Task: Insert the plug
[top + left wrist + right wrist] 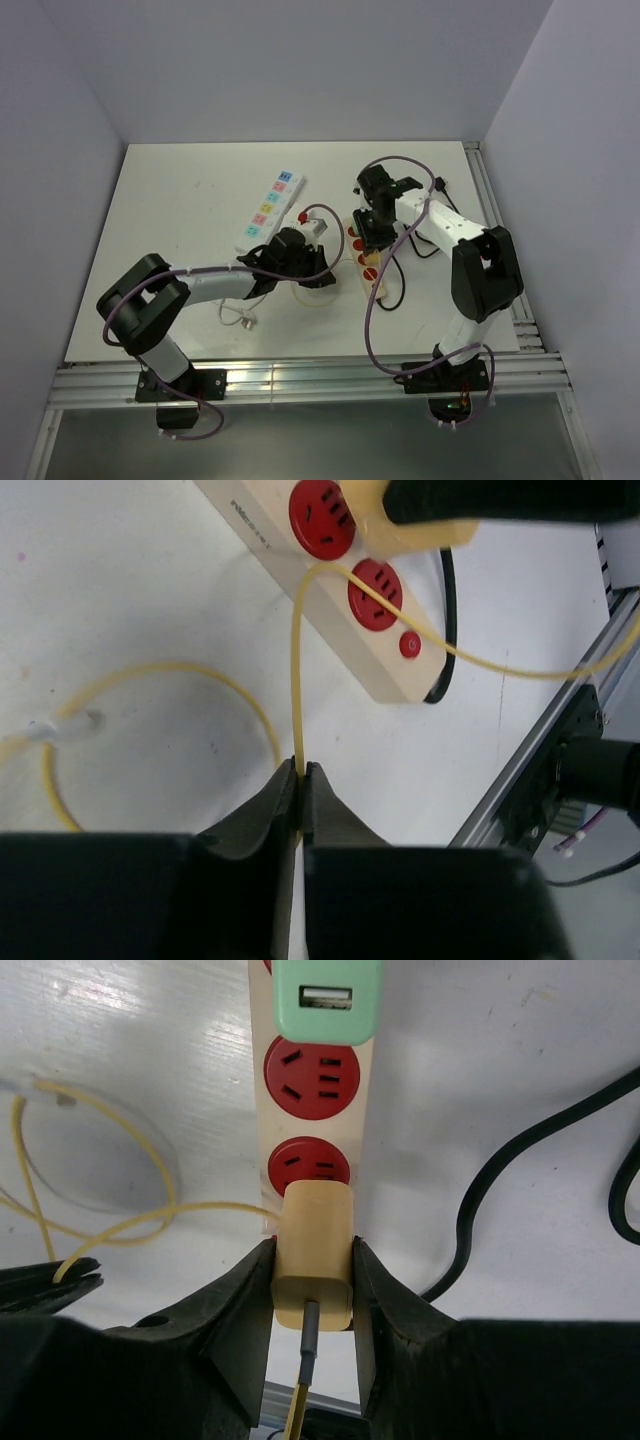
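Merely tiny illegible print (248,522) on the cream power strip (395,680)

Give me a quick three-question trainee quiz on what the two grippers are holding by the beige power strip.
1. Multiple choice: the right gripper is shut on A) the mint USB adapter, B) the beige plug, C) the black cable.
2. True or false: the left gripper pinches the yellow cable.
3. Fill in: the round sockets on the beige power strip are coloured ____.
Key: 1 B; 2 true; 3 red.
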Robot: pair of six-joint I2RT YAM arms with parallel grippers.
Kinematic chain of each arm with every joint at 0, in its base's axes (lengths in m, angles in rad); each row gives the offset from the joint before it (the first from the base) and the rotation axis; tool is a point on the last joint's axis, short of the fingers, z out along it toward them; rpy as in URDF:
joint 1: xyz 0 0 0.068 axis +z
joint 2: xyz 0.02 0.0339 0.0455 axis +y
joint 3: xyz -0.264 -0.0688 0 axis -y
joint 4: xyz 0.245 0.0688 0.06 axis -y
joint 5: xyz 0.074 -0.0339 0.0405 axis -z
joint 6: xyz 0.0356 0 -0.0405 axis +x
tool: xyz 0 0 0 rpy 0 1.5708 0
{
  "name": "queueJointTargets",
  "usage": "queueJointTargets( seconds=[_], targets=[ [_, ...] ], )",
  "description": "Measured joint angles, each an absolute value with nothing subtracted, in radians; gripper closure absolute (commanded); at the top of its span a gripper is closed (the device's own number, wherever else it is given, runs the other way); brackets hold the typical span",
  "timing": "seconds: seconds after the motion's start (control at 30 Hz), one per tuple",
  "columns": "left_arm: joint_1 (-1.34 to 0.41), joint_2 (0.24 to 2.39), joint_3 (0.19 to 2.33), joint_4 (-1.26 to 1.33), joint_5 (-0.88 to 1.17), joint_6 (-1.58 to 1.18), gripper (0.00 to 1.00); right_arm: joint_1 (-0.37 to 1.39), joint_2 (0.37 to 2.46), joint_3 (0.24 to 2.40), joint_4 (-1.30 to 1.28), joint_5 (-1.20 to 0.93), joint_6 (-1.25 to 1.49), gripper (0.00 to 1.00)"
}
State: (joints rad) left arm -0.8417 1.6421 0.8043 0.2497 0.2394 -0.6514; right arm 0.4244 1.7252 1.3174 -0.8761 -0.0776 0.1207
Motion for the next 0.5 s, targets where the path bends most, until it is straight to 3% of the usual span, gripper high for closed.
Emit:
queueJointTargets(
  seconds=[0.07, 0.5],
  targets=[
    [-0.842, 1.618, 0.786, 0.248, 0.245, -0.650, 1.00, 0.415, 1.736, 1.328, -0.876, -0.087, 0.113, 1.00],
    [-0.896, 1.514, 0.742, 0.242, 0.247, -0.652, 1.00, 0.401, 1.794, 1.386, -0.902, -0.117, 0.086, 1.00]
  ],
)
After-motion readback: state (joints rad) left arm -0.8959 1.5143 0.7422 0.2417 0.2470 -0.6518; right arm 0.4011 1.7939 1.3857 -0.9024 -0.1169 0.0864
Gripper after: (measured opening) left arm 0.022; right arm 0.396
